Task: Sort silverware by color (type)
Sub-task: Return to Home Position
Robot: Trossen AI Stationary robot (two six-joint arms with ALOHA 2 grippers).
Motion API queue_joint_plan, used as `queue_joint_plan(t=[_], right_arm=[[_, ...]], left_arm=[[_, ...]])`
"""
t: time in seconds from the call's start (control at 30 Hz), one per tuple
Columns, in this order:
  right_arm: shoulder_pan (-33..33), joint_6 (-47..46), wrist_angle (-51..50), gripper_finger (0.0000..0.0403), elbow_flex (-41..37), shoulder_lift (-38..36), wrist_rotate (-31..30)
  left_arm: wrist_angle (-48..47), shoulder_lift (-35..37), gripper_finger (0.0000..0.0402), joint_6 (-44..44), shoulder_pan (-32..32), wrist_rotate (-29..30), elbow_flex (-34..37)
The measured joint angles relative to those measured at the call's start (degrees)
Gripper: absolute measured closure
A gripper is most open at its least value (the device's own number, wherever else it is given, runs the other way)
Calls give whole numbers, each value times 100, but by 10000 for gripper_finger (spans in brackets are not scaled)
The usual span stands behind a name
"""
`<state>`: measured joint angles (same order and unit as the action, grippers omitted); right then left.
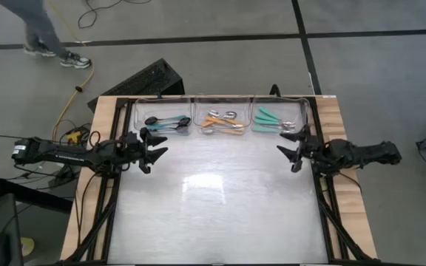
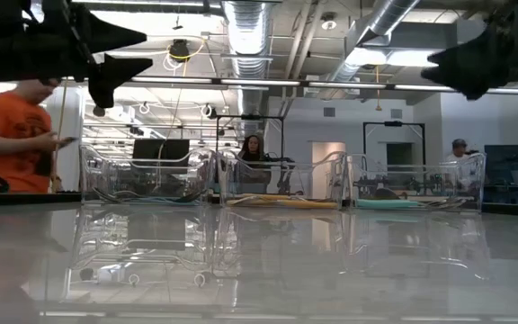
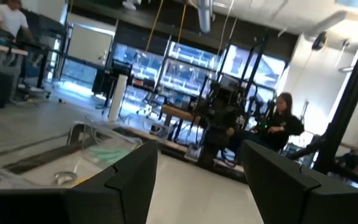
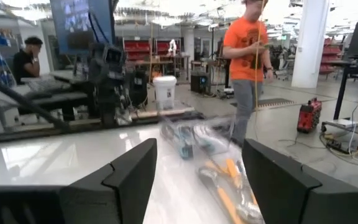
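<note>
Three clear bins stand in a row along the table's far edge. The left bin holds the blue-handled spoons with black bowls (image 1: 165,123), the middle one the orange-handled spoons (image 1: 222,123), the right one the teal-handled spoons (image 1: 274,120). In the low view the same piles show as orange spoons (image 2: 277,202) and teal spoons (image 2: 394,203) lying on the bin floors. My left gripper (image 1: 154,142) hovers open just in front of the left bin, holding nothing. My right gripper (image 1: 293,149) hovers open in front of the right bin, also holding nothing. Both are raised above the table.
The glossy white table top (image 1: 213,207) stretches from the bins to the near edge. A black crate (image 1: 143,80) sits on the floor beyond the table. A person in an orange shirt (image 2: 12,135) stands beyond the left side, and others sit farther back.
</note>
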<state>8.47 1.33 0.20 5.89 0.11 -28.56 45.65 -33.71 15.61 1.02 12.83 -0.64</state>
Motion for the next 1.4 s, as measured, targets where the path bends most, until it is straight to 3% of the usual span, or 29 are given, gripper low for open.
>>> queue_joint_plan(t=[0.27,0.5,0.7,1.07,1.23,1.4], right_arm=[[0,-505,483,138,-539,60,154],[15,-871,405,138,-542,82,1361],[15,-836,331,138,-542,101,1520],[-118,-705,303,138,-546,101,1430],[-118,-691,293,138,-548,101,1428],[-118,-689,289,138,-551,101,1394]], left_arm=[[-114,1,184,1,-2,-653,0],[-114,2,184,-269,-2,-1676,2],[-203,2,184,-380,-2,-2536,2],[-792,4,184,-273,-2,-1730,7],[-1625,-3,184,-130,-2,-1632,7],[-1743,-1,184,-307,-7,-1553,7]])
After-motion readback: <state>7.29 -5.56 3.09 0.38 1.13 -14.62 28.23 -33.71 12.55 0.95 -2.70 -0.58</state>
